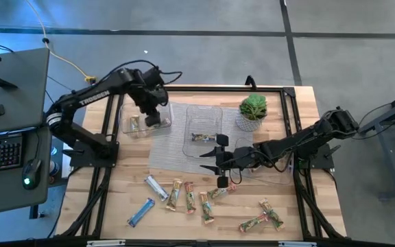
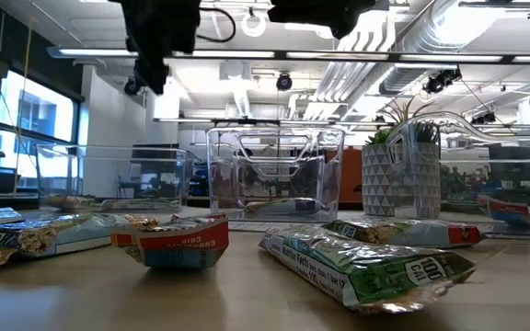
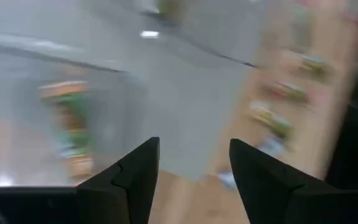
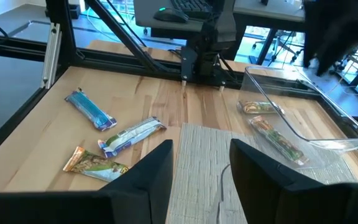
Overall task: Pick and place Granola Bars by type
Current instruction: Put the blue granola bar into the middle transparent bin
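Left gripper: I see the left gripper (image 1: 155, 116) above the left clear tray (image 1: 130, 110), fingers (image 3: 135, 177) parted with nothing between them. A tan and green bar (image 3: 70, 127) lies in the tray below.
Right gripper: The right gripper (image 1: 219, 159) hangs over the grey mat (image 1: 166, 147), between the middle clear tray (image 1: 204, 113) and the row of loose bars. Its fingers (image 4: 151, 171) stand apart and empty.
Middle tray contents: One bar (image 1: 202, 137) lies inside it.
Granola Bars, loose: The rest lie on the bare wood near the front edge. A silver bar (image 4: 132, 135), a blue bar (image 4: 91, 111) and a tan bar (image 4: 95, 163) show in the right wrist view; more green and tan bars (image 1: 204, 206) lie in a row, with another cluster (image 1: 260, 218) farther right.
Step in hand, my judgement: The left arm appears done with a drop and must lift clear; it goes to the loose bars to pick next, while the right arm stays still.
Left arm procedure: I raise straight up before traversing, so the fingers do not catch the tray wall.
Left arm's next pick: I pick a bar that lies apart from its neighbours, align the fingers across its narrow width, and descend squarely.
Risk: Foil wrappers are slick and flat; a shallow pinch may slip. Bars lying close together invite a double pick.
Obstacle: The potted plant (image 1: 252, 111) stands just beside the middle tray; I route around it.
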Available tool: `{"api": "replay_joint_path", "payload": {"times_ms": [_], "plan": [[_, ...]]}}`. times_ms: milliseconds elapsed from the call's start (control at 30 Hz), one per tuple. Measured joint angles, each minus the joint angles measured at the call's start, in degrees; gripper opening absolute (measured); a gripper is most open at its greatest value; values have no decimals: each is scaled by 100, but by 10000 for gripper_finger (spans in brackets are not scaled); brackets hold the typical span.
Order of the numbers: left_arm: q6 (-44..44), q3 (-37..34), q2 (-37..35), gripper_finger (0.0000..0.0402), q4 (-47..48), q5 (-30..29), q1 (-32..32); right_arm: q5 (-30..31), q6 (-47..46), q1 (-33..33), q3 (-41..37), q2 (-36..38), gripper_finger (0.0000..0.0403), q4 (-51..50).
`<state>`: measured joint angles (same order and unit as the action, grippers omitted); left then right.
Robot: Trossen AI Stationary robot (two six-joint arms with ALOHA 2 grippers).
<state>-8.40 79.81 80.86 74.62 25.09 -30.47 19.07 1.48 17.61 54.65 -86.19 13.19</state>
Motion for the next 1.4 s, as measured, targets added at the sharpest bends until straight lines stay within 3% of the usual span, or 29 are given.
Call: {"api": "replay_joint_path", "payload": {"times_ms": [67, 167, 400, 533, 767, 933, 1100, 1300, 1400], "plan": [[-213, -90, -174, 190, 136, 453, 163, -11, -1, 0, -2, 0, 142, 2], [-178, -358, -543, 190, 95, 476, 573, -11, -7, 0, -4, 0, 142, 8], [798, -1632, -1767, 190, -694, -161, 2149, -11, 0, 0, -9, 0, 142, 46], [1870, -2597, -2478, 190, -1471, -392, 3152, -2, 2, 0, -9, 0, 142, 44], [3386, -4110, -2971, 190, -2410, -1400, 4412, 0, 254, 0, -9, 0, 142, 44], [2929, -5044, -2865, 190, -3929, -1339, 4738, -9, 248, 0, -9, 0, 142, 44], [2130, -5229, -2576, 190, -5423, -1186, 5093, -39, 249, 0, -9, 0, 142, 44], [858, -5187, -2009, 190, -6066, -1657, 5666, -39, 245, -2, -9, 0, 142, 44], [693, -5187, -1653, 190, -6075, -2049, 5856, -39, 249, 0, -9, 0, 142, 42]]}}
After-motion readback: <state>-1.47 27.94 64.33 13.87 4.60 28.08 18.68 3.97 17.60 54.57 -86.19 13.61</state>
